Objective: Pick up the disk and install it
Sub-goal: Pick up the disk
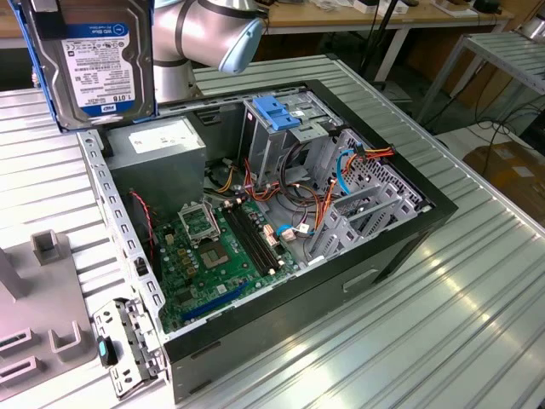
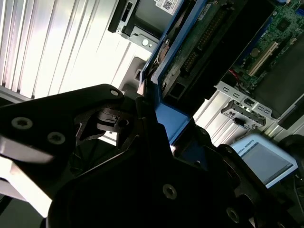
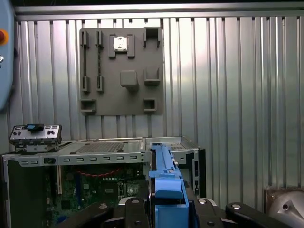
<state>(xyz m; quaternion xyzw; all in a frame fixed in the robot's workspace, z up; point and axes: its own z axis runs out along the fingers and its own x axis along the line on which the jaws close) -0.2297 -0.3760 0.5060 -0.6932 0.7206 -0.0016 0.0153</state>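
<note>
Jaws of the black gripper point(image 3: 164, 209) are closed on the blue plastic side rail of the flat silver-metal disk point(image 1: 94, 60), as both wrist views show. The disk stands upright in the air at the exterior view's left, raised above the open black computer case point(image 1: 400, 247).
</note>
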